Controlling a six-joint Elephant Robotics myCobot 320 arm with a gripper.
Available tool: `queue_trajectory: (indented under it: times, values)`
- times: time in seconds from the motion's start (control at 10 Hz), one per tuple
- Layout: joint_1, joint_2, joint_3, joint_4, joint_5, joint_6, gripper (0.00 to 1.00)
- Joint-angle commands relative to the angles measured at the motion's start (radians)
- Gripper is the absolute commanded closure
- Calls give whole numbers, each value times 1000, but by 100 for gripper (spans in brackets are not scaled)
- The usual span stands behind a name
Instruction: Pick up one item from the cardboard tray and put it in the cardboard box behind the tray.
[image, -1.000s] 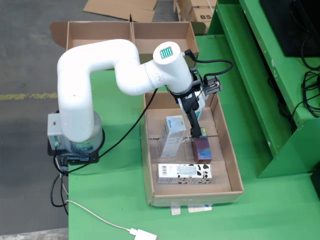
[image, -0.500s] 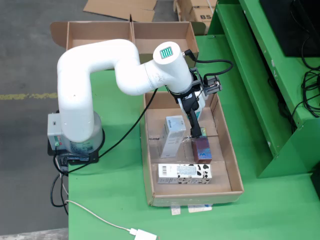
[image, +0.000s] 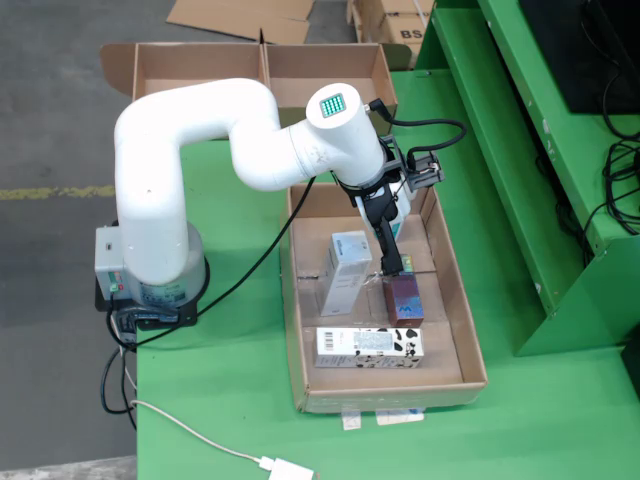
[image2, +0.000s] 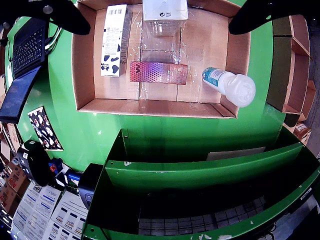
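A cardboard tray lies on the green table. It holds a white and grey carton, a maroon box and a cow-patterned carton. My gripper hangs over the tray's middle, fingers pointing down just above the maroon box's far end. In the wrist view the two dark fingers stand wide apart with nothing between them. Below are the tray, the maroon box, the cow-patterned carton, the white carton and a white bottle. The two-part cardboard box stands behind the tray.
The arm's base stands left of the tray, with a black cable running to the wrist. Green shelving rises to the right of the tray. In the wrist view green bins sit beside the tray and a laptop lies at the left.
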Motion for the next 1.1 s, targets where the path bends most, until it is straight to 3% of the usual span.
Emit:
queue_trajectory:
  times: [0.0, 0.3, 0.5, 1.0]
  values:
    - [1, 17, 26, 12, 5, -3, 0]
    - [1, 17, 26, 12, 5, -3, 0]
    - [94, 102, -113, 79, -43, 88, 0]
    - [170, 169, -265, 139, -87, 157, 0]
